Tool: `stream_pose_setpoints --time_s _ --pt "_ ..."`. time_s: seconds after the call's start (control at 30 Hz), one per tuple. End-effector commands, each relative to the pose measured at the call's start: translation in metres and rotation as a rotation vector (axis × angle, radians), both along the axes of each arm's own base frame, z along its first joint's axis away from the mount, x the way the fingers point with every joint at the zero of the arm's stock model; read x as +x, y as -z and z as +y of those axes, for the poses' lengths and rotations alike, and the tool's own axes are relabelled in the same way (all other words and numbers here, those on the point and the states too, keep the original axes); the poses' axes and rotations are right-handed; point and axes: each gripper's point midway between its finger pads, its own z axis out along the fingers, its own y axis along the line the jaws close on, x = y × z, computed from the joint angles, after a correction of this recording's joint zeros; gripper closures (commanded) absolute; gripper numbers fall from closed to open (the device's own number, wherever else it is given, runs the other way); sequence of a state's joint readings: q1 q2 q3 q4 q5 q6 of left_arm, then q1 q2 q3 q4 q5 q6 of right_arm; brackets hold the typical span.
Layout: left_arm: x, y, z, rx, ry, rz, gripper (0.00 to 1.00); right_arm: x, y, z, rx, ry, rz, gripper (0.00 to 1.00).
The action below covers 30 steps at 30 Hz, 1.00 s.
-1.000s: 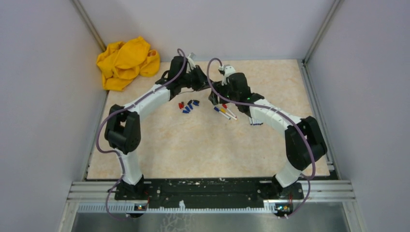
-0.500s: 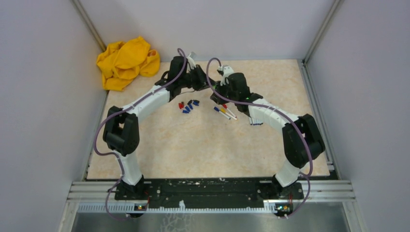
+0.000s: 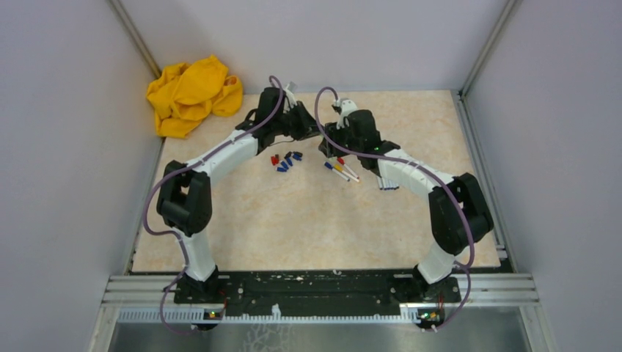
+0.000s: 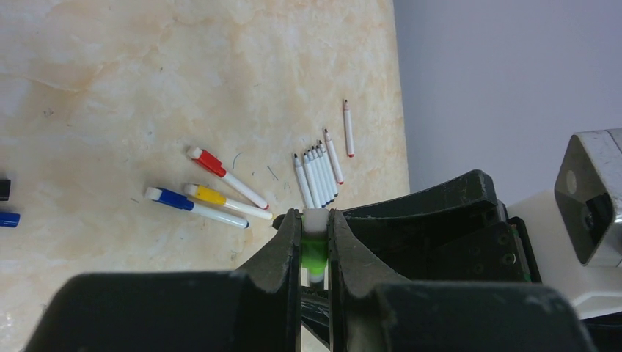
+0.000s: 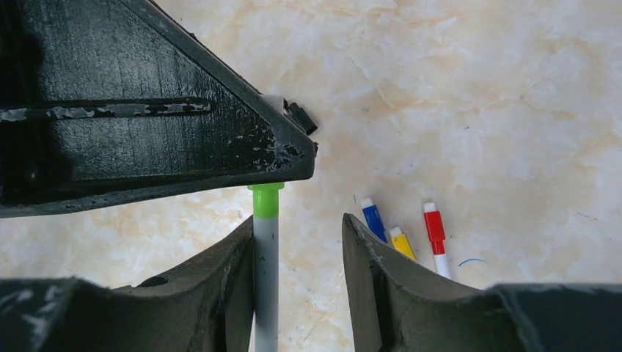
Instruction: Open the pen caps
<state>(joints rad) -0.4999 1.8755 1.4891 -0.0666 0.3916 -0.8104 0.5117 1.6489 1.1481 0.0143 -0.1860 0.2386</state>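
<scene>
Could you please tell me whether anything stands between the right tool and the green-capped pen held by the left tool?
Nothing visible does. The pen's white barrel lies between the open fingers of the right tool, against one of them, while the left tool is clamped on the green cap.

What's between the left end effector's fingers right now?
A green pen cap, pinched shut in the left end effector. The fingers leave the pen's white barrel sticking out.
</scene>
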Motion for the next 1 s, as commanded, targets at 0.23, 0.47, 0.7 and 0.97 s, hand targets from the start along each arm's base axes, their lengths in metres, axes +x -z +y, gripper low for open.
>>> stream_pose_setpoints --time_s 0.23,0.47,0.7,0.97 --pt "0.000 0.012 -0.003 0.039 0.000 0.005 1.00 0.016 -0.039 0.009 0.058 -0.007 -0.085 0.87" --pt "0.006 0.009 -0.002 0.052 -0.020 -0.011 1.00 0.015 -0.035 0.009 0.055 -0.007 -0.065 1.00" --pt "0.047 -0.008 0.016 0.131 -0.190 -0.066 1.00 0.018 -0.027 0.009 0.036 0.024 -0.021 1.00" --pt "0.122 -0.008 0.062 0.167 -0.370 -0.041 1.00 -0.033 0.013 -0.004 0.053 0.055 0.037 1.00"
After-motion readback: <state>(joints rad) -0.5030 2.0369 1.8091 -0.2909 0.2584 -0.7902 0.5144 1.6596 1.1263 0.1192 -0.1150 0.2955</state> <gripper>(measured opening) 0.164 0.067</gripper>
